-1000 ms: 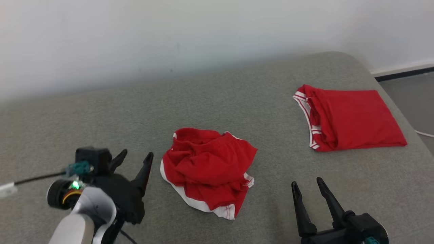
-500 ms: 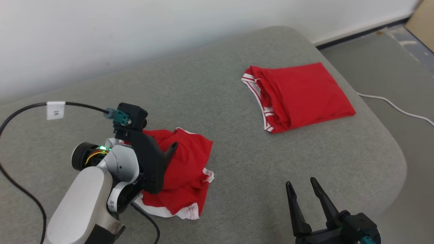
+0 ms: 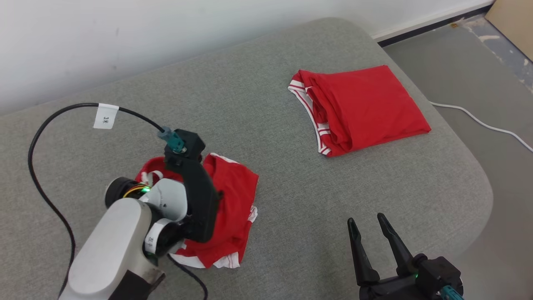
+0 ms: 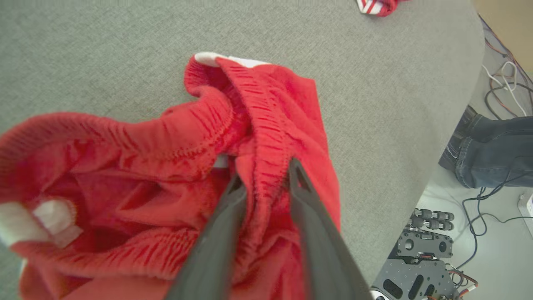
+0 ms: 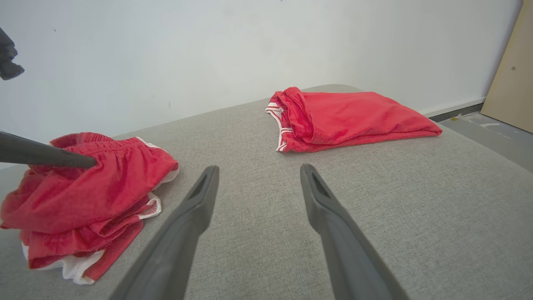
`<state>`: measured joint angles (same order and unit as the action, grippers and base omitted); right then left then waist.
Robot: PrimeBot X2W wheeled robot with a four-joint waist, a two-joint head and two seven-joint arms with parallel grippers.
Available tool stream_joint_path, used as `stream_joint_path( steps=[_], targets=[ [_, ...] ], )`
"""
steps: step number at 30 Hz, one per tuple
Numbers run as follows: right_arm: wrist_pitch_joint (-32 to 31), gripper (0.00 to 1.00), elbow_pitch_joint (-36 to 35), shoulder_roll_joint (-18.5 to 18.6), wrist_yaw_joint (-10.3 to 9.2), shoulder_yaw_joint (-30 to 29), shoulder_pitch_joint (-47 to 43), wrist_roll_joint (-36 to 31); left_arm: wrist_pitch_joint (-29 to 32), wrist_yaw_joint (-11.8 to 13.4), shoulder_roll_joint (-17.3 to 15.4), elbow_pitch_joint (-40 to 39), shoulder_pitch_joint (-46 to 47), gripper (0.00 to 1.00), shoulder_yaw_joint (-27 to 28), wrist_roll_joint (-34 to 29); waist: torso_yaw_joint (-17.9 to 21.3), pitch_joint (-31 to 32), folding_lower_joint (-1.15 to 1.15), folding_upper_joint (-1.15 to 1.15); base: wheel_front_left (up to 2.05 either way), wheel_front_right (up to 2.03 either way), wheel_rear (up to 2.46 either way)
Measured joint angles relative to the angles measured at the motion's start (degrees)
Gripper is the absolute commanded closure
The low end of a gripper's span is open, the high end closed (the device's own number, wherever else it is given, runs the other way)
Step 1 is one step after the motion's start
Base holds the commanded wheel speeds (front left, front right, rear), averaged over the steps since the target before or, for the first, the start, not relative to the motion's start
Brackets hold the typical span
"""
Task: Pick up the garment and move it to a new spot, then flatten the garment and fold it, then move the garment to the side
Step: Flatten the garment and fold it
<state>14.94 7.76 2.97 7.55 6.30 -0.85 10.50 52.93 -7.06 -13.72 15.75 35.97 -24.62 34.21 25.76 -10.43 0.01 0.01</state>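
A crumpled red garment [image 3: 235, 187] with white trim lies on the grey cushion [image 3: 291, 175], left of centre. My left gripper [image 3: 216, 196] reaches down into it from above. In the left wrist view its two fingers [image 4: 233, 200] straddle a fold of the garment's [image 4: 125, 137] elastic waistband, with my left gripper [image 4: 262, 175] still closing on that fold. My right gripper [image 3: 364, 218] hovers open near the front edge, well right of the garment. Its view shows my right gripper [image 5: 258, 168] with nothing between the fingers and the garment [image 5: 104, 183] off to the left.
A second red garment [image 3: 362, 108] lies folded at the cushion's back right. A black cable [image 3: 41, 133] loops over the cushion's left side. The floor to the right carries a white cable [image 3: 479, 121]. A person's leg in jeans [image 4: 487, 154] stands beside the cushion's edge.
The head camera has swung, shifting the whole picture. My left gripper moved from beside the garment to over it and is closing on a waistband fold. The right gripper stayed open.
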Motion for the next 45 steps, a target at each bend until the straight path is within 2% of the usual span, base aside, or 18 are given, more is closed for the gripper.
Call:
stream_joint_path(
  steps=[7, 12, 13, 19, 22, 25, 31, 32, 34, 35, 36, 41, 45],
  targets=[
    [0.04, 0.0, -0.36, 0.0, 0.0, 0.0, 0.52, 0.01, -4.13, -0.09, 0.58, -1.76, 0.78, 1.0, -2.88, 1.08, -0.95, -0.17, 0.0, 0.0, 0.0, 0.0, 0.0],
    [0.05, 0.0, -0.32, 0.0, 0.0, -0.13, 0.7, 0.09, -15.01, -0.35, 0.75, -3.54, 5.6, 1.0, -6.15, 0.78, -1.46, -0.12, 0.0, 0.0, 0.0, 0.0, 0.0],
    [0.05, 0.0, -0.32, 0.0, 0.0, -0.13, 0.7, 0.09, -15.01, -0.35, 0.75, -3.54, 5.6, 1.0, -6.15, 0.78, -1.46, -0.12, 0.0, 0.0, 0.0, 0.0, 0.0],
    [0.05, 0.0, -0.32, 0.0, 0.0, -0.41, 0.68, 0.08, -31.16, -0.36, 0.07, -5.0, 13.32, 1.0, -9.84, 0.75, -2.5, 0.45, 0.0, 0.0, 0.0, 0.0, 0.0],
    [0.07, 0.0, -0.35, -0.02, 0.0, -0.73, 0.62, -0.03, -36.16, -0.46, -0.89, -5.03, 15.0, 1.0, -11.54, 1.59, -3.38, 0.84, -0.01, 0.0, 0.0, 0.0, 0.0],
    [0.11, 0.0, -0.52, 0.0, 0.0, -1.24, 0.18, -0.34, -36.8, -0.45, -3.33, -4.25, 13.11, 1.0, -12.67, 3.78, -4.63, 1.15, -0.01, 0.0, 0.0, 0.0, 0.0],
    [0.18, 0.0, -0.58, 0.0, 0.0, -1.54, -0.71, -0.86, -39.09, -0.45, -6.57, -1.38, 0.13, 1.0, -15.0, 7.23, -8.35, 1.31, -0.01, 0.0, 0.0, 0.0, 0.0],
    [0.19, 0.0, -0.64, 0.0, 0.0, -1.62, -0.68, -0.88, -39.86, -0.44, -6.71, -0.81, -1.93, 0.97, -15.16, 7.78, -9.04, 1.32, -0.01, 0.0, 0.0, 0.0, 0.0],
    [0.19, 0.0, -0.68, -0.02, 0.0, -1.55, -0.5, -1.02, -40.89, -0.42, -6.75, -0.03, -5.0, 0.68, -15.4, 8.64, -10.37, 1.33, -0.01, 0.0, 0.0, 0.0, 0.0],
    [0.19, 0.0, -0.74, -0.01, 0.0, -1.69, -0.42, -1.03, -41.38, -0.23, -6.56, 0.2, -6.37, 0.24, -15.41, 9.21, -11.06, 1.36, -0.01, 0.0, 0.0, 0.0, 0.0],
    [0.19, 0.0, -0.74, -0.01, 0.0, -1.63, -0.34, -1.11, -41.81, 0.05, -6.42, 0.48, -7.49, 0.0, -15.39, 9.45, -11.72, 1.38, -0.01, 0.0, 0.0, 0.0, 0.0],
    [0.15, 0.0, -0.77, -0.01, 0.0, -1.93, -0.31, -1.45, -43.06, 0.66, -6.38, -0.69, -13.41, 0.0, -14.58, 12.95, -15.2, 1.76, -0.01, 0.0, 0.0, 0.0, 0.0],
    [-0.13, 0.0, -0.87, -0.01, 0.0, -1.97, -0.6, -1.59, -40.95, 1.85, -8.44, -3.6, -16.2, 0.0, -13.33, 15.91, -16.53, 2.38, -0.01, 0.0, 0.0, 0.0, 0.0]
  ],
)
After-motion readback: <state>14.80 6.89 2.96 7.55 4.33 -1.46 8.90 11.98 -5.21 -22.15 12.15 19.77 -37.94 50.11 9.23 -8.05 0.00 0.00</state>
